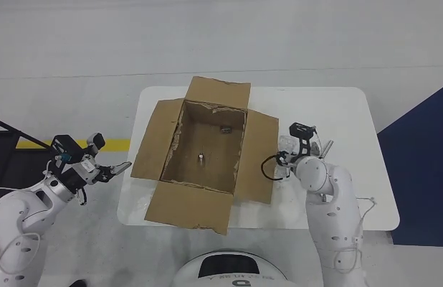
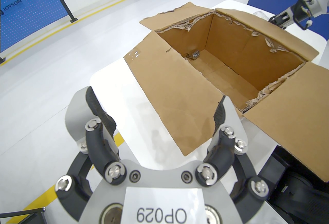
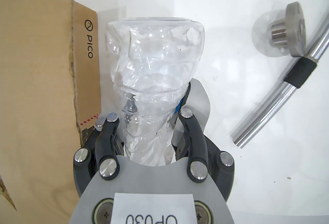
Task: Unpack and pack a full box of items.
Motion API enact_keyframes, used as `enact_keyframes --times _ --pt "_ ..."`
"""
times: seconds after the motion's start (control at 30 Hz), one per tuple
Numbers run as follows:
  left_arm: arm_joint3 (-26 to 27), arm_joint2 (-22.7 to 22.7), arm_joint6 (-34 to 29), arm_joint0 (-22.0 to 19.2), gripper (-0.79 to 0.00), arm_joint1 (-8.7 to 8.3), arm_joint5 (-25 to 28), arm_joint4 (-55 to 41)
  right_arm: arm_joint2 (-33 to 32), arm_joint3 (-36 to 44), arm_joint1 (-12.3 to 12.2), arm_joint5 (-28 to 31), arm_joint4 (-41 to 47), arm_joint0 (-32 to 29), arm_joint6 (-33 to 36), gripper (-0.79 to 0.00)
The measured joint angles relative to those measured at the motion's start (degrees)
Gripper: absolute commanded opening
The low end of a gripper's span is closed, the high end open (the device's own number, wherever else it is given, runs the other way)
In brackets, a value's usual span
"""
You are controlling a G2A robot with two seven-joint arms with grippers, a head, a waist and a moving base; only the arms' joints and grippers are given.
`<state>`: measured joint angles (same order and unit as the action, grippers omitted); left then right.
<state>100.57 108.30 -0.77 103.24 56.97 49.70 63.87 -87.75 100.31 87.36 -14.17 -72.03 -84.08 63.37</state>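
The cardboard box (image 1: 203, 147) sits mid-table, its 4 ragged flaps splayed and 2 small metal parts (image 1: 226, 130) on its floor. The left gripper (image 2: 156, 96) hangs off the left edge of the white table (image 1: 336, 115), jaws wide apart and empty. The right gripper (image 3: 149, 117), just beside the right flap, clamps a crumpled clear plastic bottle (image 3: 154, 55). A steel flange (image 3: 288, 29) and a chrome tube (image 3: 277, 99) lie near.

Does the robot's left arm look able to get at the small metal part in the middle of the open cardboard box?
Probably yes. The left gripper is open and empty, the brown cardboard box stands with flaps folded out, and nothing covers the small metal part. The walls are deep, though.
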Motion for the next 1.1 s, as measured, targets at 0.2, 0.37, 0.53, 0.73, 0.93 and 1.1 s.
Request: enact_keyframes --times 0.2,0.37,0.53,0.73,0.93,1.1 --pt "0.0 0.0 0.0 0.0 0.000 0.00 0.0 0.0 0.4 -1.0 -0.3 -1.4 -0.5 1.3 0.9 -0.545" --pt "0.0 0.0 0.0 0.0 0.000 0.00 0.0 0.0 0.5 0.8 -0.5 -2.3 -0.7 0.9 1.2 -0.483" --pt "0.0 0.0 0.0 0.0 0.000 0.00 0.0 0.0 0.7 4.0 -0.7 -3.1 -0.6 -0.6 0.7 -0.459" --pt "0.0 0.0 0.0 0.0 0.000 0.00 0.0 0.0 1.2 6.7 -0.9 -3.5 -0.3 -1.5 1.0 -0.459" --pt "0.0 0.0 0.0 0.0 0.000 0.00 0.0 0.0 3.1 0.1 -0.9 -4.1 -0.4 2.4 2.3 -0.446" --pt "0.0 0.0 0.0 0.0 0.000 0.00 0.0 0.0 3.8 -6.8 -1.1 -5.5 -1.4 6.8 4.1 -0.182"
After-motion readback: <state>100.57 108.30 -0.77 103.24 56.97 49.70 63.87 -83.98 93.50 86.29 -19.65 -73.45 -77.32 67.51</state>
